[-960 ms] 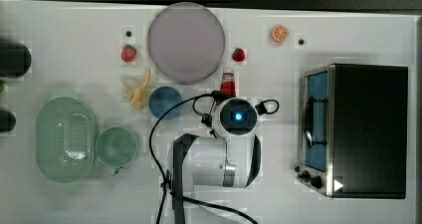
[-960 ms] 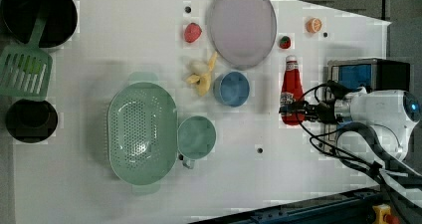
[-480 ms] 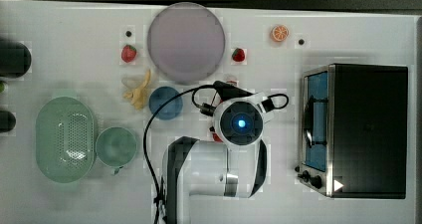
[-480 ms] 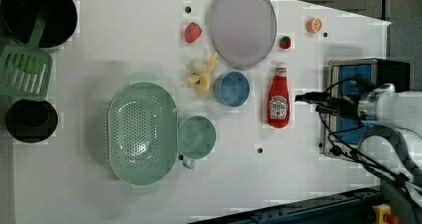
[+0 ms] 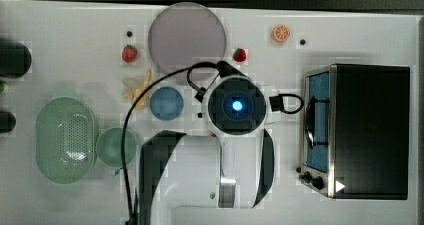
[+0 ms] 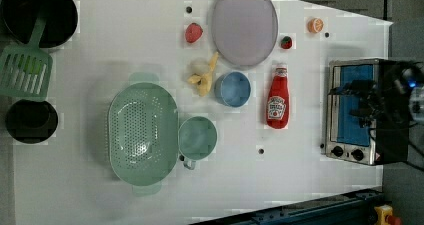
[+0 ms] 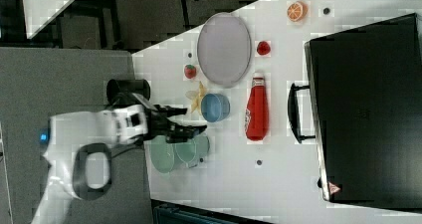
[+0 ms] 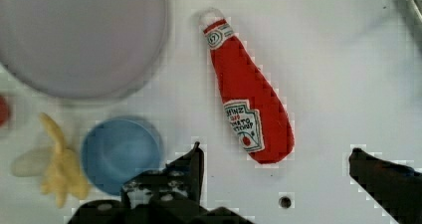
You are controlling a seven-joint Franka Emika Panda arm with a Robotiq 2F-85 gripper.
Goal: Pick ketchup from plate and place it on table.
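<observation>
The ketchup (image 6: 278, 99), a small red bottle with a white cap, lies flat on the white table (image 6: 300, 175). Its cap points toward the lilac-grey plate (image 6: 244, 25), and it is off the plate and just beside it. The right view shows the ketchup (image 7: 256, 112) between the blue dish and the black oven. In the wrist view my gripper (image 8: 276, 152) hangs open above the bottle's base, with one finger (image 8: 195, 159) on each side and nothing held. The ketchup (image 8: 249, 99) and the plate (image 8: 74, 35) lie below it. In the top view my arm (image 5: 236, 105) covers the bottle.
A blue dish (image 6: 232, 89) and a yellow banana toy (image 6: 202, 77) sit beside the ketchup. A toaster oven (image 6: 357, 110) stands at the left view's right. A green colander (image 6: 142, 132), a green cup (image 6: 197, 137), two strawberries, an orange slice (image 6: 315, 25), black pots and a green spatula (image 6: 25, 70) are also on the table.
My gripper has let go of the ketchup and opened wide. The bottle now lies free on the table, and the arm has drawn back from it toward the left view's right.
</observation>
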